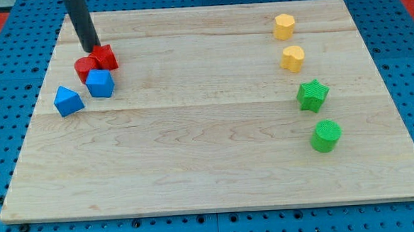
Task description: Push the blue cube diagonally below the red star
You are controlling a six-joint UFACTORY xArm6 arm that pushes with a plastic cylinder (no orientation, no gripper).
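Observation:
My tip (90, 50) is at the board's upper left, touching the upper left side of a red block (106, 57) that looks like the star. A second, rounder red block (86, 67) sits just below and left of it, touching it. A blue cube-like block (99, 84) lies directly below the red pair, against the rounder red block. Another blue block (68, 100), more angular, lies further to the lower left, apart from the rest.
On the view's right stand two yellow blocks (284, 27) (293, 57), a green star (312, 95) and a green cylinder (326, 135), in a rough column. The wooden board (210, 173) rests on a blue pegboard.

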